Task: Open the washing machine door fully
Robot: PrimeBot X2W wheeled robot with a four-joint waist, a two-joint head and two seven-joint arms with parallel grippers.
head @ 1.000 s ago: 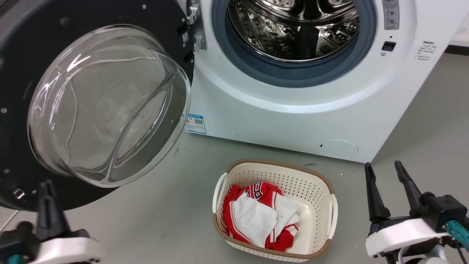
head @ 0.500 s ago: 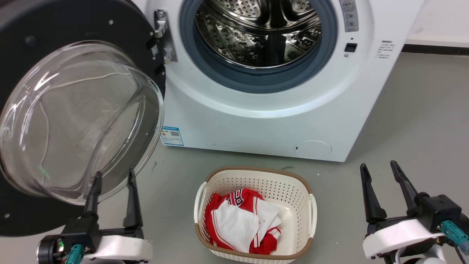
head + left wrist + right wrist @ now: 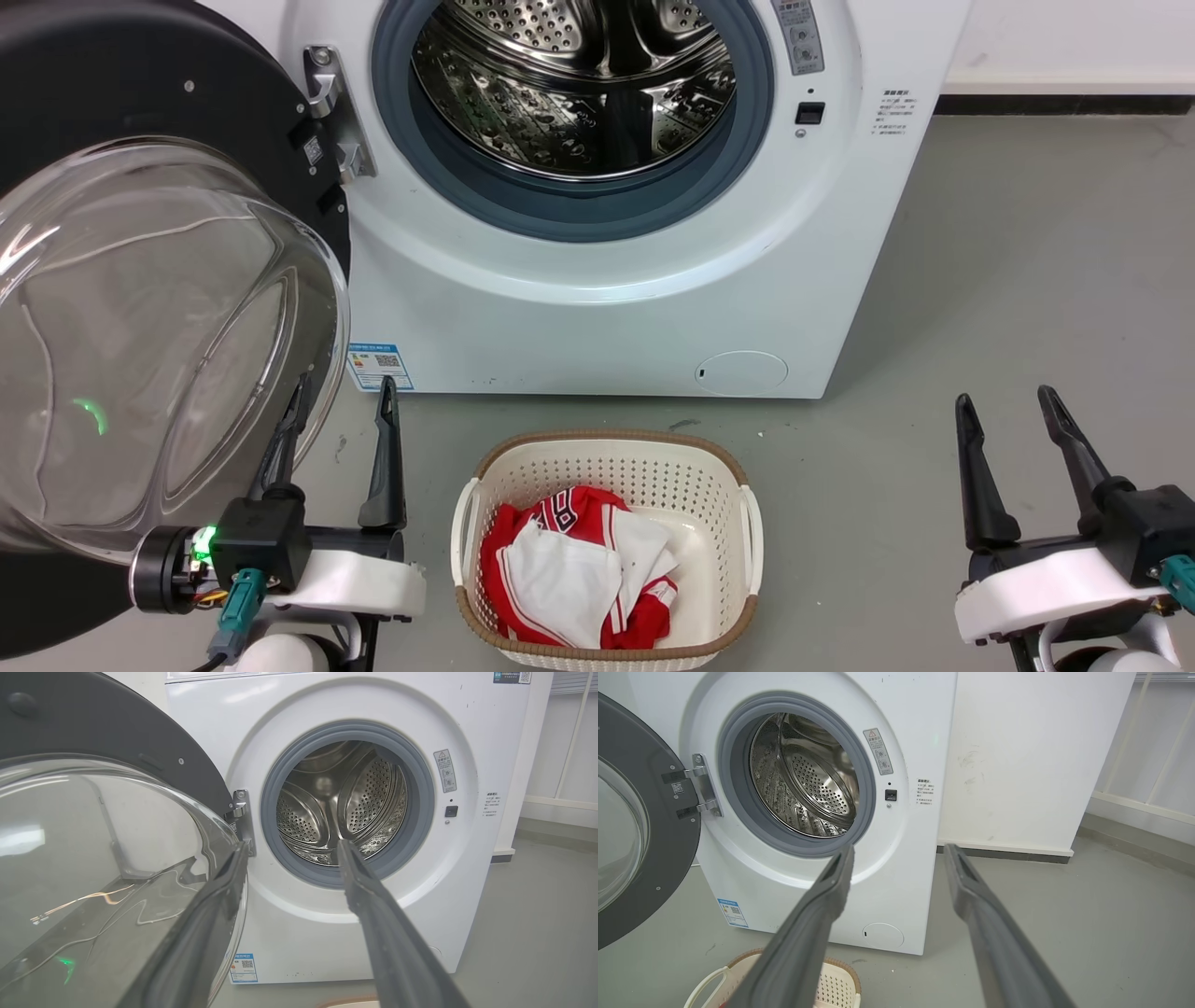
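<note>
The washing machine door [image 3: 112, 75], black with a bulging clear glass bowl [image 3: 159, 345], stands swung wide to the left of the white washing machine [image 3: 607, 317]. The steel drum [image 3: 569, 84] is exposed. My left gripper [image 3: 344, 387] is open, low beside the bowl's right edge. One of its fingers [image 3: 285, 439] overlaps the bowl's rim, and I cannot tell whether they touch. In the left wrist view the left gripper [image 3: 293, 844] points at the drum, the door [image 3: 117, 732] to its left. My right gripper [image 3: 1004, 399] is open at the lower right. The right wrist view has this gripper [image 3: 901, 849] open, facing the washer [image 3: 920, 742].
A cream basket [image 3: 607, 439] holding red and white clothes [image 3: 569, 569] sits on the grey floor between my grippers, in front of the washer. A white wall [image 3: 1041, 742] with a dark baseboard stands to the washer's right.
The head camera has turned, so the whole scene has slid left. My left gripper has come up from the lower left corner to beside the glass bowl, and has opened. The right gripper has moved a little to the right.
</note>
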